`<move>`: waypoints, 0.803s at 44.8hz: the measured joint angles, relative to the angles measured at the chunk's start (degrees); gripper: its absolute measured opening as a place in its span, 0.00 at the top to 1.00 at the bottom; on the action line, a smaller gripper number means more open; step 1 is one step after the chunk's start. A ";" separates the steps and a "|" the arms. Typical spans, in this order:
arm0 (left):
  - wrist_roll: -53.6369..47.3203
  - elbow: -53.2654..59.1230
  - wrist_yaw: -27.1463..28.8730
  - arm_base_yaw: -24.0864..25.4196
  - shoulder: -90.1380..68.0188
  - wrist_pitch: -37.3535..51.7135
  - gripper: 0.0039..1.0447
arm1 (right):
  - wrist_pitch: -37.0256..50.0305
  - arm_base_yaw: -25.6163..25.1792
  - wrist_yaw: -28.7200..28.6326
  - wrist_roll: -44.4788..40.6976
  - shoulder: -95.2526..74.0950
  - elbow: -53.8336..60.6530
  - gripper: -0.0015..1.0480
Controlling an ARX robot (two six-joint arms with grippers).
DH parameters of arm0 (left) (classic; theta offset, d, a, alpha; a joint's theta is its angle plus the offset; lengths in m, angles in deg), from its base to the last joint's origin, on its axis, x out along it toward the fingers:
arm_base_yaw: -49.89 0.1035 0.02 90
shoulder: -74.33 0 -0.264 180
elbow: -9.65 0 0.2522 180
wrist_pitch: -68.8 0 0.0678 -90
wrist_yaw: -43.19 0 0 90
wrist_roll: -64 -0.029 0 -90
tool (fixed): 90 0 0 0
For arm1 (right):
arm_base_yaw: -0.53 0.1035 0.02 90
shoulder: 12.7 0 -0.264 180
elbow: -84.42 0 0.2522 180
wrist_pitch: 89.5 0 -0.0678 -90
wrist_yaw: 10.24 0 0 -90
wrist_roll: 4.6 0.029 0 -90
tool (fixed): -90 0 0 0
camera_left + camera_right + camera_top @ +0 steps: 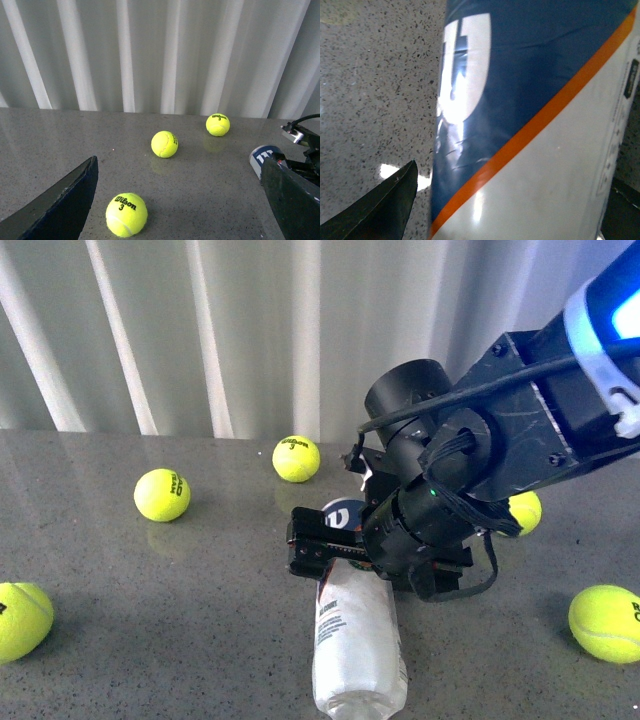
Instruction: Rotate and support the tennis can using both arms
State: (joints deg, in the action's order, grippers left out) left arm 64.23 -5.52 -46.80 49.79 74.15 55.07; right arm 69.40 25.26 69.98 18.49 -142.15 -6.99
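Note:
The tennis can [358,640] lies on its side on the grey table, its navy end pointing to the curtain and its clear end toward me. My right gripper [335,552] hangs over the can's far part, open, one finger on each side. In the right wrist view the can's navy, orange and white label [530,125] fills the space between the open fingers [380,210]. My left gripper [180,210] is open and empty, low over the table. The can's navy end [261,157] lies by its right finger [295,200]. The left arm does not show in the front view.
Yellow-green tennis balls lie around the table: two at the back [296,458] [162,494], one at the left edge [20,620], one behind the right arm [524,510], one at the right [605,623]. A Wilson ball [126,215] lies between the left fingers. A white curtain [250,330] closes the back.

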 joint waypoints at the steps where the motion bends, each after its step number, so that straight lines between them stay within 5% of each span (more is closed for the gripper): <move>1: 0.02 0.00 0.00 0.00 0.00 0.00 0.06 | -0.35 0.13 0.39 -0.48 -0.50 -0.55 0.07; 10: 0.00 0.00 0.00 0.00 0.00 0.00 0.06 | -2.36 0.57 2.78 -6.19 -1.33 -1.73 0.28; 20: 0.00 0.00 0.00 0.00 0.00 0.00 0.06 | 6.16 0.37 9.22 -26.36 3.74 5.18 0.50; 36: 0.02 0.00 0.00 0.00 0.00 0.00 0.06 | 16.70 -2.56 -0.59 -80.67 15.91 15.47 0.72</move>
State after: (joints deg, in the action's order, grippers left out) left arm 64.25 -5.52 -46.80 49.79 74.15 55.07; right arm 86.10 22.71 69.39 -62.18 -126.24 8.49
